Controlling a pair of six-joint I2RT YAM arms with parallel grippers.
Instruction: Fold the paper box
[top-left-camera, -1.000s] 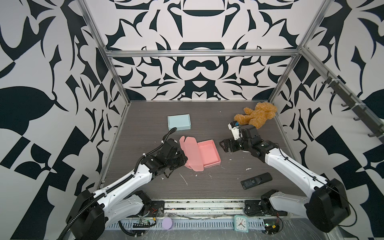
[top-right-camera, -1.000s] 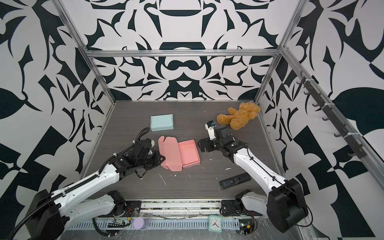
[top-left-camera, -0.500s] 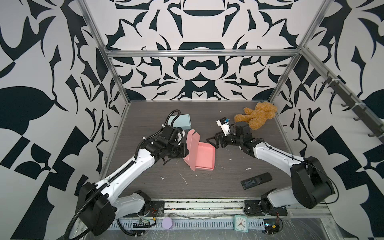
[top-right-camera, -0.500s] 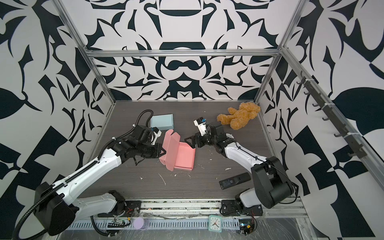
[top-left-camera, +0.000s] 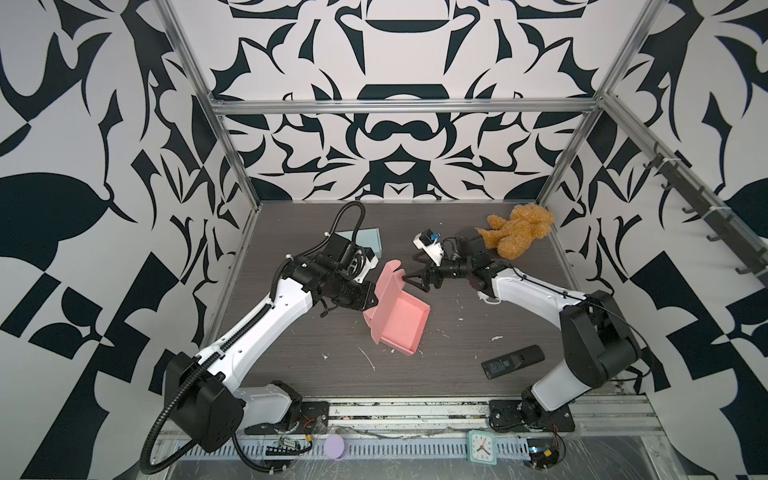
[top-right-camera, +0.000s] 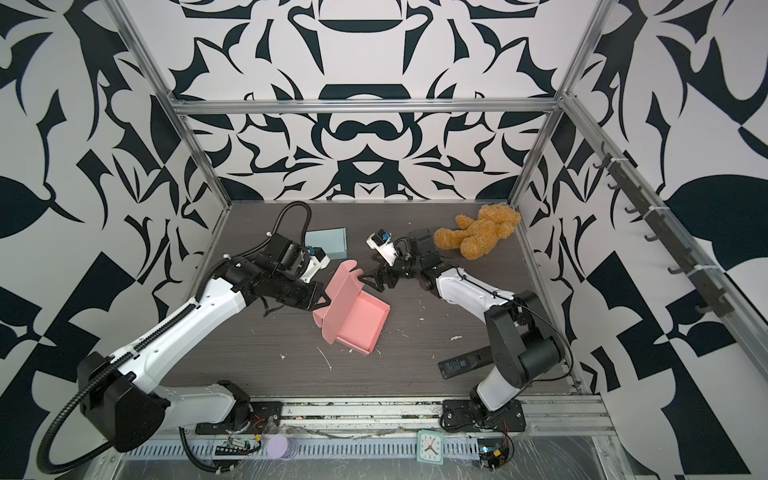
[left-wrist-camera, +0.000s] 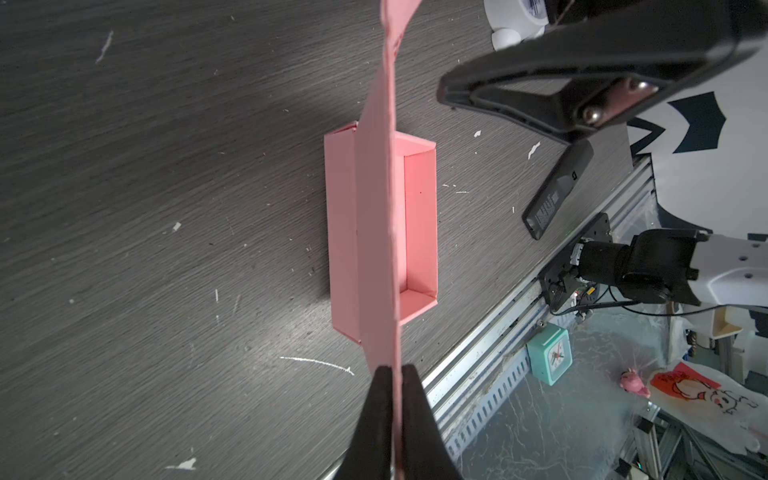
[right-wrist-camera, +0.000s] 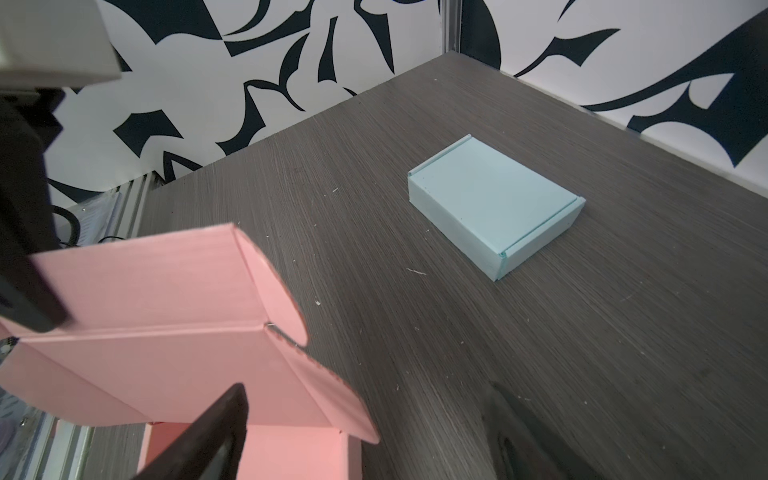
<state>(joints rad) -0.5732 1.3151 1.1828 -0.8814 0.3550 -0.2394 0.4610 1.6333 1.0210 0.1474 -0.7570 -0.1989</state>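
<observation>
Presently the left gripper (left-wrist-camera: 396, 374) is pinching the upright lid (top-left-camera: 386, 291) of the pink paperboard box (top-left-camera: 401, 330), which is standing open mid-way on the dark wood-grain table (top-left-camera: 436, 374). The right gripper (top-left-camera: 415, 284) is hovering wide-open beside it. The box is appearing light and creasable, so flap edges are suiting the hold.

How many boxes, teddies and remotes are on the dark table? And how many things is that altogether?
Boxes: 2 (pink box, blue box)
Teddy bear: 1
Remote: 1
Total: 4
</observation>
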